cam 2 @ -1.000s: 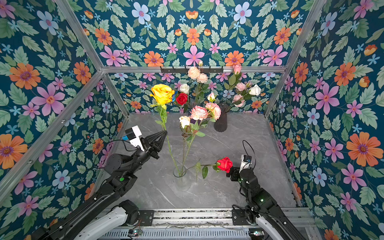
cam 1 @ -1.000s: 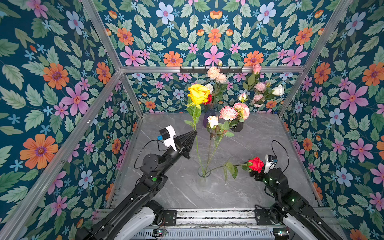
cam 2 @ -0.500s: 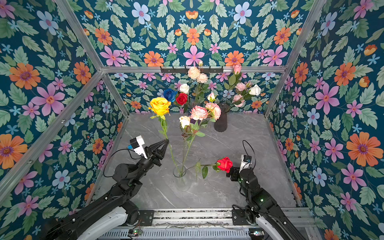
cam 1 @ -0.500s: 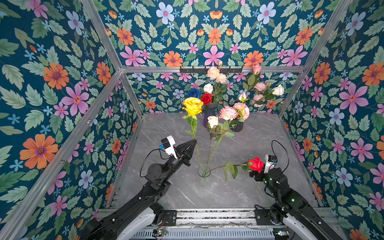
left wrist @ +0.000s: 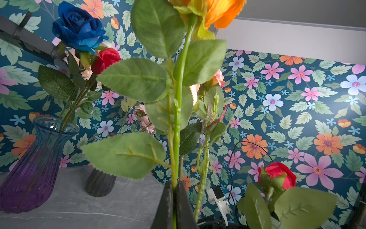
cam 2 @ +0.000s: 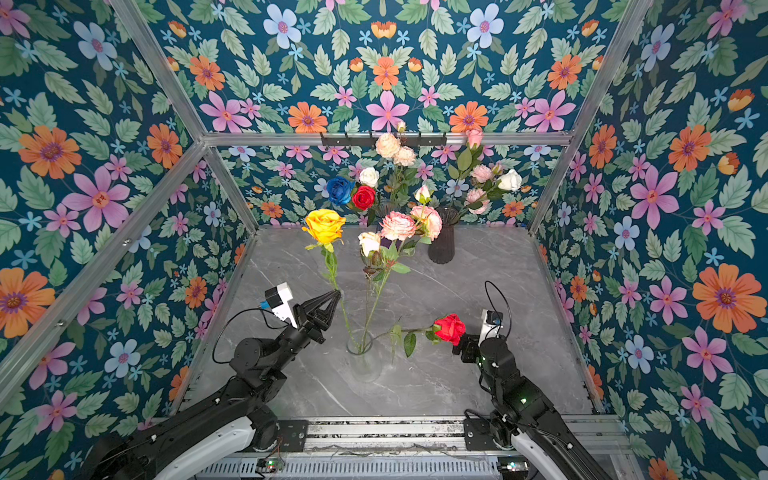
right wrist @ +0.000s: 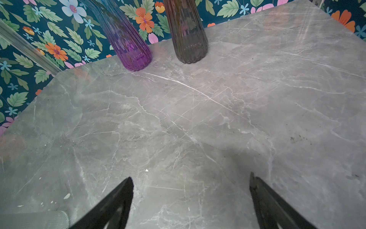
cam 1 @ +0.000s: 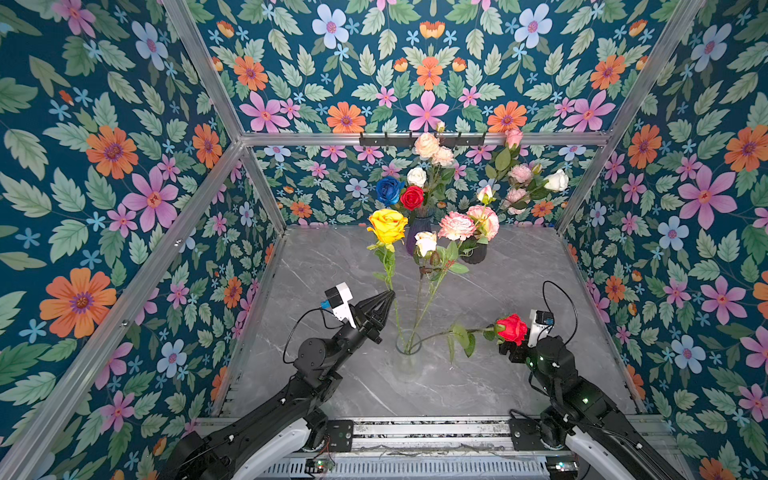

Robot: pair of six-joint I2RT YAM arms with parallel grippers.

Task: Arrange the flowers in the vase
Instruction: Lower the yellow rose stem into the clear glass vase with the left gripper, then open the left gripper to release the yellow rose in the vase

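Left gripper (cam 1: 388, 296) has dropped lower with the yellow rose (cam 1: 387, 226); its head now sits below the blue rose (cam 1: 389, 190) at the back. Jaws pinched tight on the stem, whose lower end is in the mouth of the clear vase (cam 1: 408, 353), mid-table. Red rose (cam 1: 513, 328) leans sideways out of it toward the right gripper (right wrist: 191, 179), which is spread wide, holding nothing, over bare grey marble tabletop (cam 1: 332, 266). Purple vase (right wrist: 130, 49) and dark vase (cam 2: 442, 245) stand at the back edge. Floral wallpaper (cam 1: 104, 166) covers all walls, with an aluminium frame (cam 1: 291, 139) along the corners.

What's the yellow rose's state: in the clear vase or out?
In. The yellow rose stands nearly upright, stem running into the clear vase in both top views, the left gripper shut on it.
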